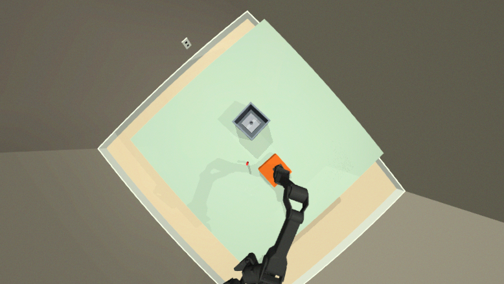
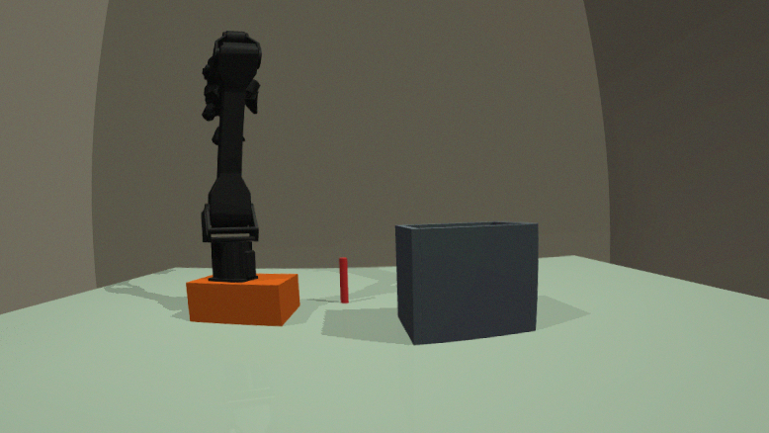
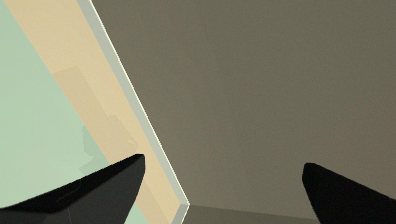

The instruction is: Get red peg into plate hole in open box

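Red peg [image 1: 247, 163] [image 2: 343, 281] stands upright, long axis vertical, on worktop [image 1: 282, 81] [image 2: 344, 382] [image 3: 30, 125], between orange block [image 1: 266, 169] [image 2: 236, 303] and open box [image 1: 242, 131] [image 2: 468, 285], not in plate [image 1: 246, 124]. Pincer [image 1: 236, 274] [image 2: 231, 113] [image 3: 222, 166] is wide open, holding nothing, well above and apart; peg lies below it, up-frame in top view. Count: one peg, one box, one plate, one block, one arm.

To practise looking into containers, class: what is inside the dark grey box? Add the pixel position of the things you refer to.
Inside the dark grey box [image 1: 242, 130] [image 2: 467, 282], the top view shows a pale plate [image 1: 247, 122] with a small hole. Whatever lies beneath the plate is covered.
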`<act>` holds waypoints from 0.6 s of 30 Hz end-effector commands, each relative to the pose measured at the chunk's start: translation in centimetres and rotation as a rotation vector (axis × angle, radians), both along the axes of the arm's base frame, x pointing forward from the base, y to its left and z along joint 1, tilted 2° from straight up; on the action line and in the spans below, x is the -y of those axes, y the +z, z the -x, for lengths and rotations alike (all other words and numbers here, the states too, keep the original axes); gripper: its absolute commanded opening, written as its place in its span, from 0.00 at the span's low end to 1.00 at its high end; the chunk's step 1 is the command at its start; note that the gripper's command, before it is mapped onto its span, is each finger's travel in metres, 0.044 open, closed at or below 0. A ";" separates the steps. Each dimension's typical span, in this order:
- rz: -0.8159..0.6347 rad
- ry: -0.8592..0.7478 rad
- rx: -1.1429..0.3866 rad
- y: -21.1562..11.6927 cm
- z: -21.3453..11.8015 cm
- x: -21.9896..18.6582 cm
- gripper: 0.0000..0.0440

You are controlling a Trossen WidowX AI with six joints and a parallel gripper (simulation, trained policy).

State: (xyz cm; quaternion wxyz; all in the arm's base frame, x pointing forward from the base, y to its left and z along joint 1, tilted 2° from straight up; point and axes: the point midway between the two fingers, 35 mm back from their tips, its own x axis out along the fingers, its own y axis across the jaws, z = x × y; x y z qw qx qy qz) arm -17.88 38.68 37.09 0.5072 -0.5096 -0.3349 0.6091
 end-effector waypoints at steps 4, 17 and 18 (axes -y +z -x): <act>0.034 -0.069 -0.114 -1.2 -1.7 -0.4 1.00; 0.107 -0.368 -0.457 -4.5 -9.2 -1.3 1.00; 0.110 -0.393 -0.482 -4.8 -9.8 -1.2 1.00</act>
